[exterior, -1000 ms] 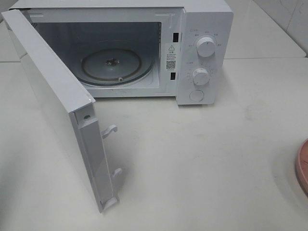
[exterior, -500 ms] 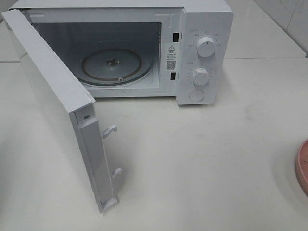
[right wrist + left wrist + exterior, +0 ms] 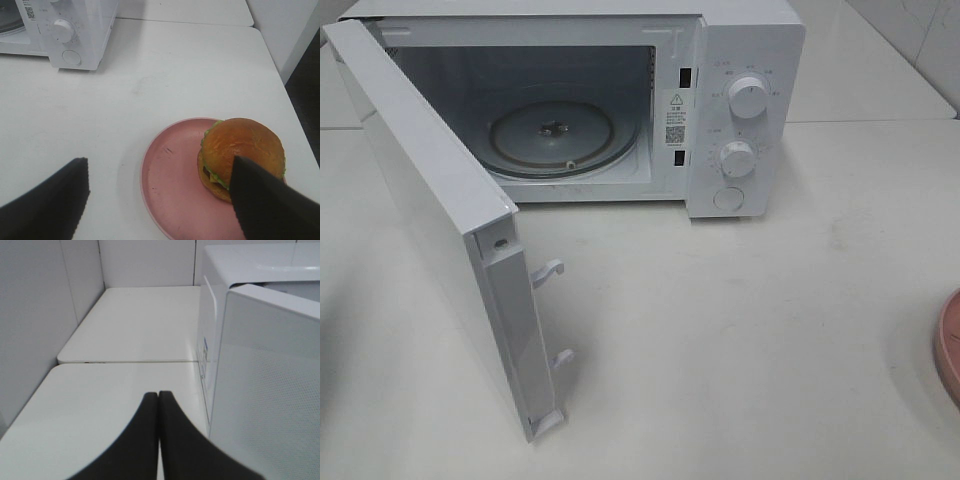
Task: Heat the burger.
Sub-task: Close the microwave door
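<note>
The burger (image 3: 242, 150), with a glossy brown bun and a green lettuce frill, sits on the right part of a round pink plate (image 3: 170, 175) in the right wrist view. My right gripper (image 3: 159, 160) hangs open above the plate, and one finger (image 3: 265, 200) overlaps the burger's near side. In the high view only the plate's rim (image 3: 950, 345) shows at the right edge; the burger and both arms are out of that frame. My left gripper (image 3: 158, 405) is shut with nothing in it, beside the microwave's outer wall (image 3: 270, 405).
The white microwave (image 3: 740, 110) stands at the back with its door (image 3: 440, 210) swung wide open to the left. Inside lies the bare glass turntable (image 3: 560, 135). Two knobs (image 3: 748, 97) and a round button are on its right panel.
</note>
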